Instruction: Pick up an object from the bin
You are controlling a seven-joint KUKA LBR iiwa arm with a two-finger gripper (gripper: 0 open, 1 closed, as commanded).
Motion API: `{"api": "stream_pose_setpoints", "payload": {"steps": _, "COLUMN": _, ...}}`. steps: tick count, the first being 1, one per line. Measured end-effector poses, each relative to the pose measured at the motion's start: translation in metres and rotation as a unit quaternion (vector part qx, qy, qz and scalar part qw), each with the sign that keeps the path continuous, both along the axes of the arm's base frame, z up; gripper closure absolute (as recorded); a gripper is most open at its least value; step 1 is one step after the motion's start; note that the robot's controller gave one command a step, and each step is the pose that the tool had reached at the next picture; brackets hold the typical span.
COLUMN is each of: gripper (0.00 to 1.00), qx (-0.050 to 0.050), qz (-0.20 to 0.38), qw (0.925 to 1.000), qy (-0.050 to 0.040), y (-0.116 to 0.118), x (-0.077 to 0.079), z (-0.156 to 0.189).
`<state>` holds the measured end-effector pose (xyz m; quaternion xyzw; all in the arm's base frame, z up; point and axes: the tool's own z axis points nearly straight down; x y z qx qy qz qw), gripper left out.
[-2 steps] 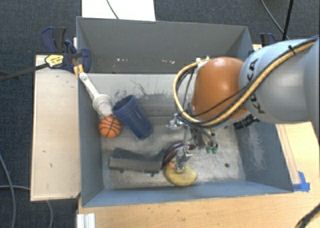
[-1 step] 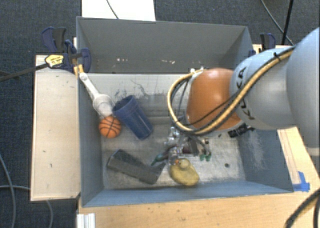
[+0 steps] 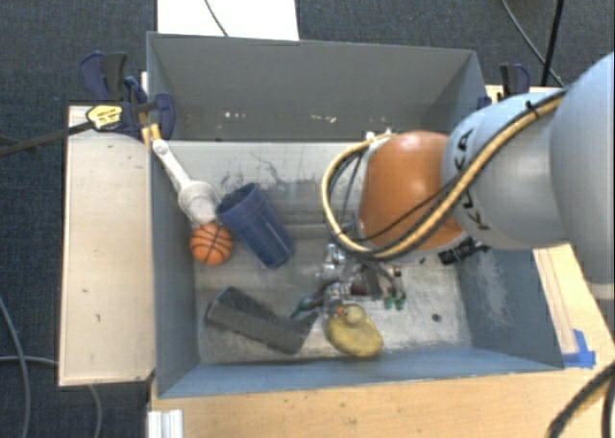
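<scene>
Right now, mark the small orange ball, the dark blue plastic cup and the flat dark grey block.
small orange ball [image 3: 211, 244], camera view, its centre.
dark blue plastic cup [image 3: 261, 231], camera view, its side wall.
flat dark grey block [image 3: 254, 321], camera view, its top face.

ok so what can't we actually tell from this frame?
All in the camera view:
1. Floor of the bin on the right: hidden under the orange wrist cover and the arm.
2. Gripper against the yellow lump by the front wall: touching or just above, cannot tell; cables clutter it.
3. What the yellow lump is: too small.
4. Green specks beside the gripper: too small to identify.
</scene>
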<state>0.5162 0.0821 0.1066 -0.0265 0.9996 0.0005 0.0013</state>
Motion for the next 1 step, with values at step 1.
{"api": "stream_pose_setpoints", "payload": {"steps": 1, "gripper": 1.0, "qx": 0.0, "qz": -0.022, "qw": 0.9998, "qy": -0.0001, "y": 0.0036, "x": -0.0022, "z": 0.1153}}
